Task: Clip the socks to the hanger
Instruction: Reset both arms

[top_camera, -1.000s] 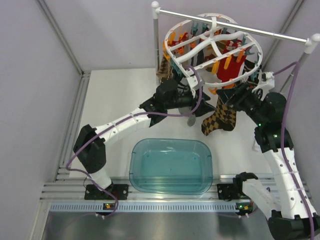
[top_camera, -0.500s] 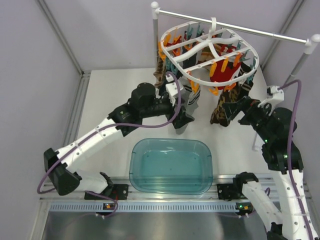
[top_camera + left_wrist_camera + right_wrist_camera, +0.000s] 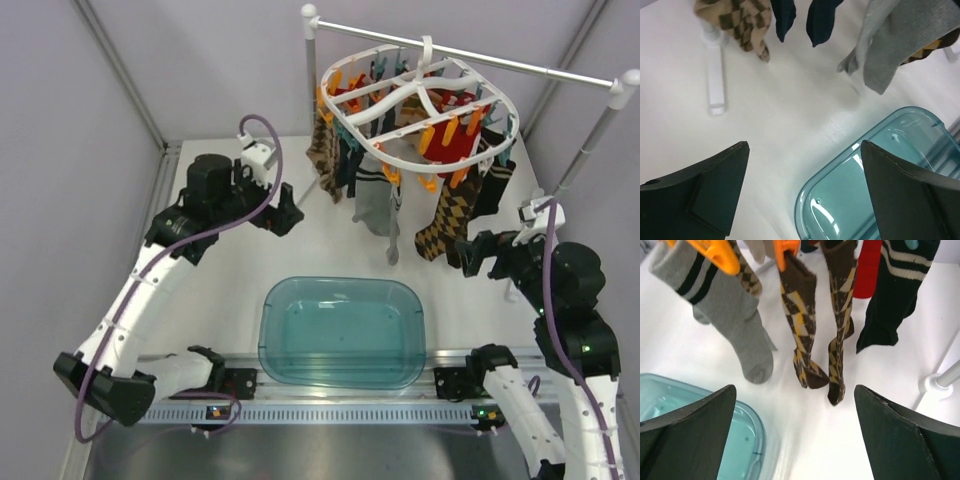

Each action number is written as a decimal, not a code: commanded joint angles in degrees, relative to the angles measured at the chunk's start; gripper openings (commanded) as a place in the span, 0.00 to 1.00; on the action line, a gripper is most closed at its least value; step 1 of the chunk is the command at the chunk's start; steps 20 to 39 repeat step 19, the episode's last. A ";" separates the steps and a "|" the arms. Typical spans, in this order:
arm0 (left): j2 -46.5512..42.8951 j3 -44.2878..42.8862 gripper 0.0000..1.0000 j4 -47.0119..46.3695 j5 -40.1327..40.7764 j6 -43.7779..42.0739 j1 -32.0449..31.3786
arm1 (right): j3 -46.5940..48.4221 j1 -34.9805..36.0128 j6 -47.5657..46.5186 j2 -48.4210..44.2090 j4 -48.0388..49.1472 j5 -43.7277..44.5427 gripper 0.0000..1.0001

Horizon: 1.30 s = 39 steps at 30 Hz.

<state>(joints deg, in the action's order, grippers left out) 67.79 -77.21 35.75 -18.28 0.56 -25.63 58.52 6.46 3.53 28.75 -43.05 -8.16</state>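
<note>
Top view: the socks [image 3: 445, 222] hang from the hanger [image 3: 410, 160] at its near right, with left gripper [image 3: 285, 215] and right gripper [image 3: 470, 252] both apart from them; left wrist: fingers [image 3: 715, 195] spread wide and empty; right wrist: fingers [image 3: 690, 435] likewise, one sock's clip is cut off, so a thin bite might let it slip.

Left tool [image 3: 285, 215], right tool [image 3: 468, 252] now off hanger [image 3: 425, 95]

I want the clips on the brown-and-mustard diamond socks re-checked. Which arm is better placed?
Right, probably. The right tool, open, sits just beside the socks, facing them; the left tool is farther off, beyond the grey sock.
</note>
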 commanded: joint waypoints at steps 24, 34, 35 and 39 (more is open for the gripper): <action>-24.37 14.55 0.98 4.86 17.76 -3.11 8.22 | -5.26 -0.39 -7.75 -3.61 1.56 -4.41 1.00; -24.37 14.55 0.98 4.86 17.76 -3.11 8.22 | -5.26 -0.39 -7.75 -3.61 1.56 -4.41 1.00; -24.37 14.55 0.98 4.86 17.76 -3.11 8.22 | -5.26 -0.39 -7.75 -3.61 1.56 -4.41 1.00; -24.37 14.55 0.98 4.86 17.76 -3.11 8.22 | -5.26 -0.39 -7.75 -3.61 1.56 -4.41 1.00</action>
